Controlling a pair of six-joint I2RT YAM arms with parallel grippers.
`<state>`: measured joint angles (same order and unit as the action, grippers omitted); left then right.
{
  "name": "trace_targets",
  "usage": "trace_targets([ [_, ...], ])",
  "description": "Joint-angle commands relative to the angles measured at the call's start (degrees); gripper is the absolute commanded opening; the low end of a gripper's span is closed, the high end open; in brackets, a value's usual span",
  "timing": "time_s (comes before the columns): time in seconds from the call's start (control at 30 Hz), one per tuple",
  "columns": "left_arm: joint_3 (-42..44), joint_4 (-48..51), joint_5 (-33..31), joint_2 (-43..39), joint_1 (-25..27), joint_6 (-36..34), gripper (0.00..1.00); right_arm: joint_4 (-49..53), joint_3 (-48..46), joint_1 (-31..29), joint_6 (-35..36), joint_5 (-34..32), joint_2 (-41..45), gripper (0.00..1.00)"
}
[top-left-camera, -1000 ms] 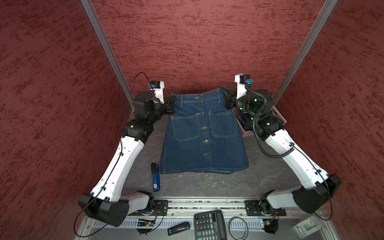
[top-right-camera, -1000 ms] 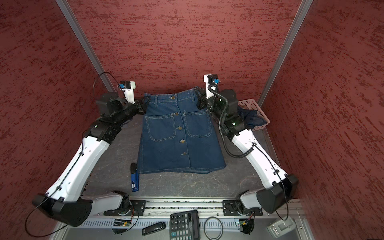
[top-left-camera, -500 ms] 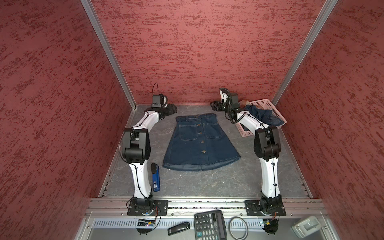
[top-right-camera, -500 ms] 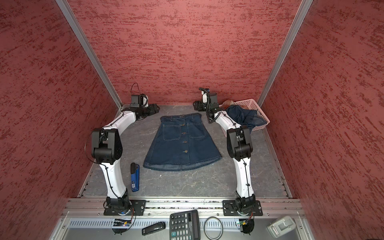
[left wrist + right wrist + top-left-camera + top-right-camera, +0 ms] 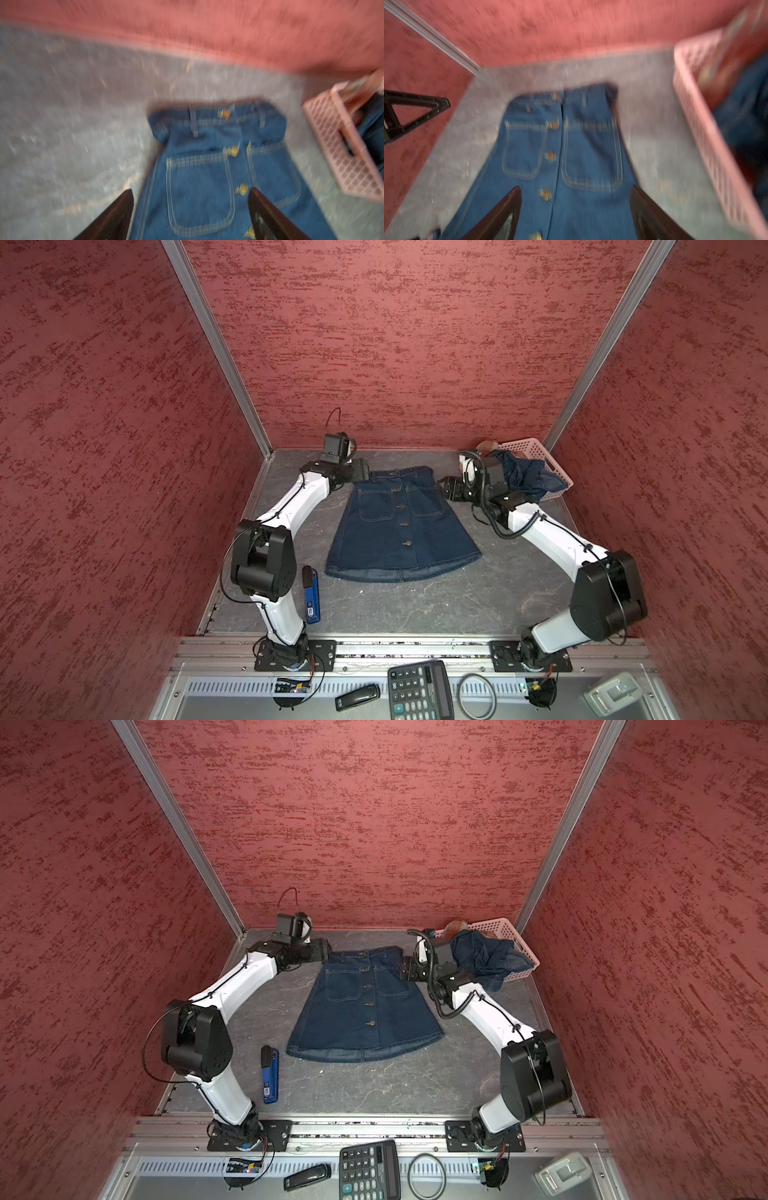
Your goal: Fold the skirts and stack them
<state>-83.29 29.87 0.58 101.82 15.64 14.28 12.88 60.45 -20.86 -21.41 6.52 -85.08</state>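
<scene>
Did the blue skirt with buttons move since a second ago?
Yes. The buttoned denim skirt came down: its waistband overlapped the back wall before; now it lies flat on the table, short of the wall.

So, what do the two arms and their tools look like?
The left arm and right arm have white links, bulky black joints and thin black cables. The left tool and right tool have dark, tapering fingers.

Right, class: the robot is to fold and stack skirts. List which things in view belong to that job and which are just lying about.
Job: flat denim skirt; crumpled dark blue skirt in the pink basket.
Lying about: blue gadget; calculator; grey cable loop; grey device.
</scene>
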Motion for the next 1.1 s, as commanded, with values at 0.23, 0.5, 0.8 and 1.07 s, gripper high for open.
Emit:
trace_targets([
  [0.23, 11.32, 5.86, -4.18, -2.6, 3.66, 3.74, 0.87, 6.95, -19.58, -0.02, -13.42, -6.95, 11.89, 0.77],
  [0.5, 12.88, 4.62, -2.46, 0.19, 2.41, 5.97, 0.87, 1.44, -28.63, 2.36, -14.75, -5.61, 13.77, 0.75],
  [0.8, 11.29, 2.78, 0.24, 4.71, -0.46, 7.37, 0.86, -7.1, -32.31, 6.22, -15.63, -0.95, 13.3, 0.75],
  [1.07, 8.11, 3.12, 1.88, 8.18, -0.91, 7.99, 0.86, -16.22, -33.84, 6.27, -17.61, 3.62, 4.84, 0.58],
])
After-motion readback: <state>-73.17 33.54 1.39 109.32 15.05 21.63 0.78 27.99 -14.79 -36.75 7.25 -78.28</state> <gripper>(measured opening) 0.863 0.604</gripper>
